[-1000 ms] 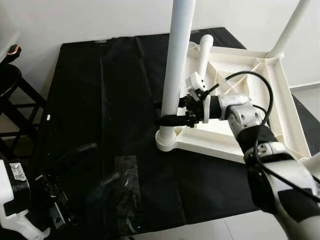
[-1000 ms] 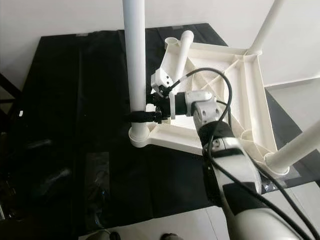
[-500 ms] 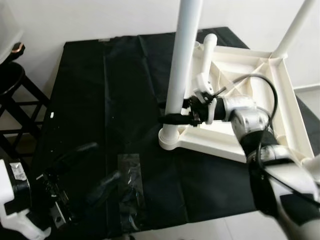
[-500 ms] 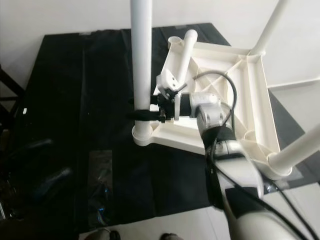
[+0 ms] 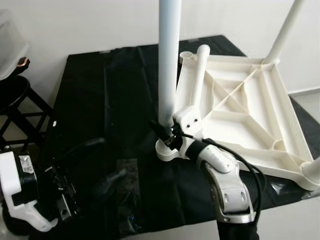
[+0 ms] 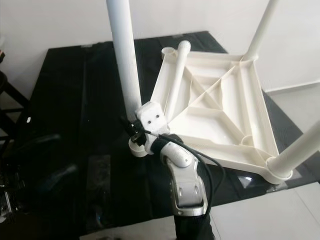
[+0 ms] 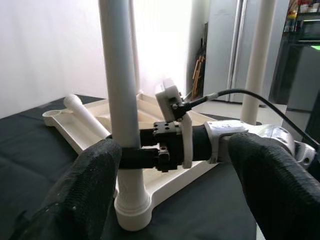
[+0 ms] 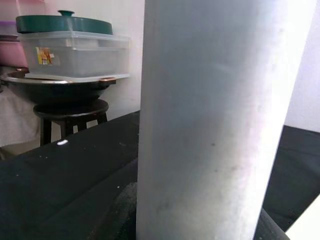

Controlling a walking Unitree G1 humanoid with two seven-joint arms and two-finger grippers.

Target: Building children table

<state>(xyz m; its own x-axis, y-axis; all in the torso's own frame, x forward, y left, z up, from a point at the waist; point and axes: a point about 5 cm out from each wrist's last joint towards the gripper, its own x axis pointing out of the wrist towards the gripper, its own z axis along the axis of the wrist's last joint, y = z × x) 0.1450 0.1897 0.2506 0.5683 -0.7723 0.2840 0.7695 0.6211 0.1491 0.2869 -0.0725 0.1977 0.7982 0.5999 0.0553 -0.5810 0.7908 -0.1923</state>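
The white table top (image 5: 240, 111) lies upside down on a black cloth (image 5: 115, 90). An upright white leg (image 5: 168, 70) stands in its near left corner socket (image 5: 166, 150). My right gripper (image 5: 164, 134) is shut on this leg just above the socket, its black fingers (image 7: 131, 156) wrapped around the tube. A loose leg (image 5: 199, 75) lies slanted inside the top. Two more legs (image 5: 284, 30) stand at the far right and near right corners. My left gripper (image 5: 97, 167) hovers open at the left, its thick fingers (image 7: 87, 192) pointing at the held leg.
A dark stool (image 5: 12, 92) with stacked plastic containers (image 8: 75, 50) stands left of the cloth. A clear plastic bag (image 5: 127, 172) lies on the cloth near my left gripper. White wall behind; pale floor at the right.
The camera has shifted. My right arm has swung from the right side round to the near side of the leg, still gripping it low down. The left gripper stays open.
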